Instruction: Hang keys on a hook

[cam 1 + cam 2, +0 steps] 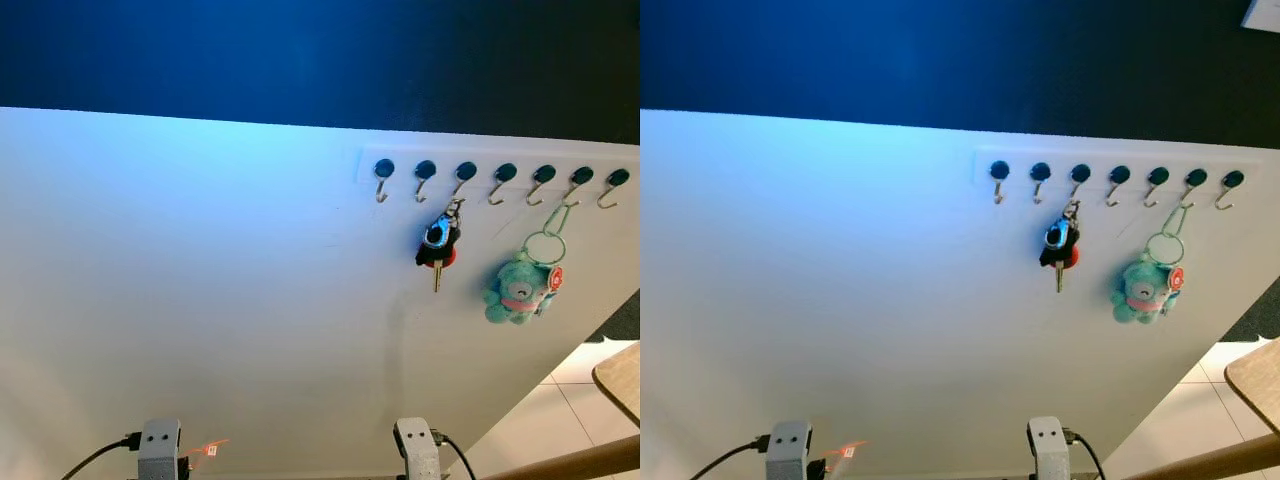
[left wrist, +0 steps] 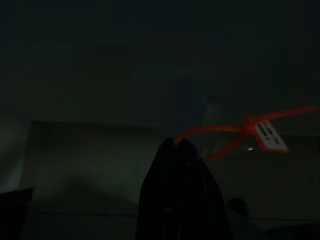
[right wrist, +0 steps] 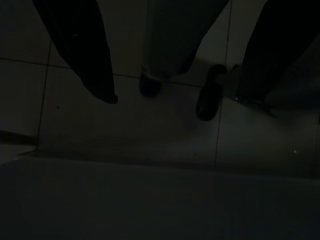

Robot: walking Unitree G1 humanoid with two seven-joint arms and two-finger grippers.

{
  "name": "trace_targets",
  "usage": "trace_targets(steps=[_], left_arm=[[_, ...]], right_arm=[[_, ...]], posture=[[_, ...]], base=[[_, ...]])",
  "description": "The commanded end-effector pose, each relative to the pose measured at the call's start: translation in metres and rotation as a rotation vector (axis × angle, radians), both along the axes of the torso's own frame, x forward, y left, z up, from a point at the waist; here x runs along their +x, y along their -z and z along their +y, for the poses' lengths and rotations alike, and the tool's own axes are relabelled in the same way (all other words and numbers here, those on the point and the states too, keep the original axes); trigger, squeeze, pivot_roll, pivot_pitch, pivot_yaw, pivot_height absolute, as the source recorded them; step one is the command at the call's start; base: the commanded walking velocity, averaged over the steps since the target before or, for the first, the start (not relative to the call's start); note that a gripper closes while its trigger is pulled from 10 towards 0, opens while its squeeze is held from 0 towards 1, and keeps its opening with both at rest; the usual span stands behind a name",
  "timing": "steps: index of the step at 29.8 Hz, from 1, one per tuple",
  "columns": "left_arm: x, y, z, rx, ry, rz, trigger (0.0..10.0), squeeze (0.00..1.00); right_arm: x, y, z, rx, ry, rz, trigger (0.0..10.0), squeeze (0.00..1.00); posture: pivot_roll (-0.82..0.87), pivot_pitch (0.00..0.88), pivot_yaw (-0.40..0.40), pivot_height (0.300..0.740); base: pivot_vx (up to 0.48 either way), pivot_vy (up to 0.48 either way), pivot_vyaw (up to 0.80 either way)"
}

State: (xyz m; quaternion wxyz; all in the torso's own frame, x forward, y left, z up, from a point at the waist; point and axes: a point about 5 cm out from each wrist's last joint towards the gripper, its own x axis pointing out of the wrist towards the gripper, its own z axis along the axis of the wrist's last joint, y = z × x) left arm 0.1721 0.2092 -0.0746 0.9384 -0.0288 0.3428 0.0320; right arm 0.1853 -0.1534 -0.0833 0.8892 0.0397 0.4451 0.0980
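Note:
A rail of several black-capped metal hooks [image 1: 500, 172] runs along the white wall at upper right. A bunch of keys [image 1: 439, 245] with a black fob and a red tag hangs from the third hook. A teal plush keychain [image 1: 518, 290] on a green ring hangs from the sixth hook. In the dark left wrist view my left gripper [image 2: 178, 142] is shut on an orange strap with a white label [image 2: 265, 132]; the strap also shows by my left wrist [image 1: 210, 448], low and far below the hooks. My right gripper [image 3: 176, 97] hangs open over the floor, holding nothing.
The white wall [image 1: 200, 280] meets a dark blue band [image 1: 300, 50] above. A wooden table edge [image 1: 620, 380] and a rail [image 1: 570, 462] stand at lower right over pale floor tiles [image 1: 545, 415]. A caster-like foot [image 3: 150, 82] sits on the floor below my right gripper.

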Motion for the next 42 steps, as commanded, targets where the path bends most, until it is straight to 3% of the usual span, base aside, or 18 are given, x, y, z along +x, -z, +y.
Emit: trace_targets(steps=[1, 17, 23, 30, 42], left_arm=[[-0.0031, 0.0023, -0.0055, -0.004, 0.023, 0.01, 10.0, 0.0], [-0.0081, 0.0049, 0.0007, 0.02, -0.026, 0.043, 10.0, 0.0], [-0.0073, 0.0043, 0.0027, 0.026, -0.027, 0.042, 10.0, 0.0], [-0.0069, 0.0039, 0.0034, 0.026, -0.028, 0.04, 10.0, 0.0], [-0.0072, 0.0045, 0.0027, 0.027, -0.022, 0.047, 10.0, 0.0]], right_arm=[[-0.0026, 0.001, -0.0061, -0.011, 0.022, 0.003, 10.0, 0.0], [-0.0021, 0.0007, -0.0054, -0.001, 0.032, -0.002, 10.0, 0.0], [-0.0043, 0.0017, 0.0003, -0.026, -0.057, 0.001, 10.0, 0.0], [-0.0045, 0.0019, 0.0016, -0.02, -0.06, 0.004, 10.0, 0.0], [-0.0049, 0.0021, -0.0038, -0.003, 0.021, 0.009, 10.0, 0.0]], posture=[[0.11, 0.0, -0.059, 0.74], [0.11, 0.0, -0.056, 0.74], [0.11, 0.0, -0.055, 0.74], [0.11, 0.0, -0.053, 0.74], [0.11, 0.0, -0.051, 0.74]], base=[[0.0, -0.48, 0.0], [0.0, -0.054, 0.0], [0.0, 0.0, 0.0], [0.0, 0.0, 0.67], [0.0, 0.0, 0.29]])
